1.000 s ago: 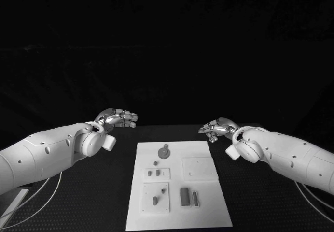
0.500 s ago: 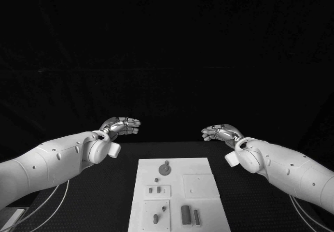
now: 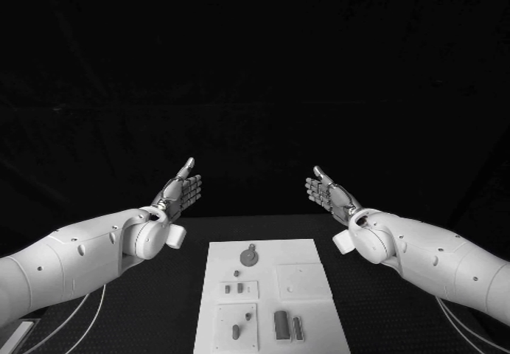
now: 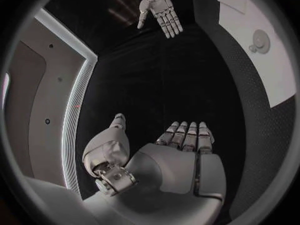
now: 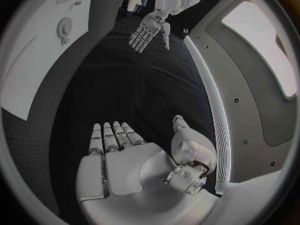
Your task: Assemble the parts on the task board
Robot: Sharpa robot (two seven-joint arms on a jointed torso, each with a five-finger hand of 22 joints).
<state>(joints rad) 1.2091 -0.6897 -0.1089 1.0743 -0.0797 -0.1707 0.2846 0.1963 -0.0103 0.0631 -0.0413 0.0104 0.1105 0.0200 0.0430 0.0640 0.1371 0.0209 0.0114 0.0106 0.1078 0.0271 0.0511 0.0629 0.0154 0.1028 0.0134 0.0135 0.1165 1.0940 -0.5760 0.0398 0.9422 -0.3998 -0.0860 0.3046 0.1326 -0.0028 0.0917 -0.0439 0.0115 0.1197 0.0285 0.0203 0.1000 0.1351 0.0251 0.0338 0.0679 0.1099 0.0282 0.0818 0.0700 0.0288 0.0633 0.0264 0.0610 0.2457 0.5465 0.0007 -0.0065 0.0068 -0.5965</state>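
The white task board [image 3: 269,295] lies on the black table in the head view, with several small dark parts on it: a round piece [image 3: 250,256] near its far end and short blocks [image 3: 281,324] near its front. My left hand [image 3: 180,191] is raised above the table beyond the board's far left corner, fingers stretched out flat and holding nothing. My right hand [image 3: 331,194] mirrors it beyond the far right corner, fingers also straight and empty. The left wrist view shows my left palm [image 4: 181,155], the right hand [image 4: 161,12] and the board [image 4: 253,40]. The right wrist view shows my right palm [image 5: 122,162] and the left hand [image 5: 147,30].
The black table [image 3: 159,310] spreads to both sides of the board. Thin cables [image 3: 79,310] hang under my left arm near the table's left side. More cables [image 3: 468,324] run beneath my right arm.
Both hands have gone from curled fingers to flat, outstretched fingers and have risen. The camera has tilted, so the board sits lower in the picture.
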